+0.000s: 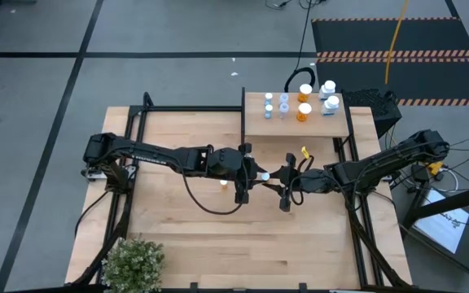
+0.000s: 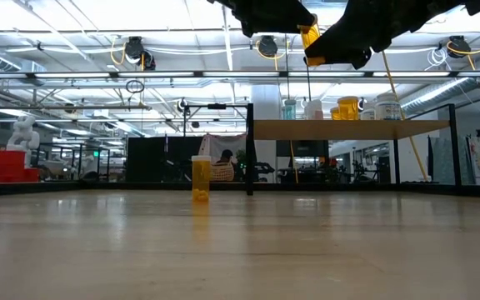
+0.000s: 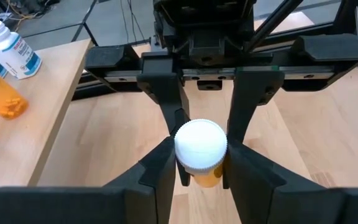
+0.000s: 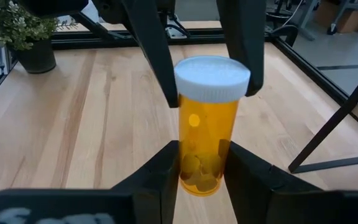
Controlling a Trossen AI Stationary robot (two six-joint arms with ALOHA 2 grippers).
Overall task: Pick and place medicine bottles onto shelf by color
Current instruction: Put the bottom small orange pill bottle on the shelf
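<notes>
Flanking the held orange bottle (image 4: 208,134): both grippers (image 3: 201,158).

An orange medicine bottle (image 4: 208,124) with a white cap stands upright, raised above the tabletop at mid-table. A second orange bottle (image 2: 200,177) stands upright on the table. The shelf (image 1: 255,124) carries several white-capped bottles, pale blue and orange.

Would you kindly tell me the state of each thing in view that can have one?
Left tool: shut on the held bottle's cap.
Right tool: shut on the held bottle's body.
Held bottle: orange, capped, lifted off the table, gripped by both tools.
Table bottle: orange, upright, untouched.
Shelf bottles: upright, capped, on the shelf.
</notes>
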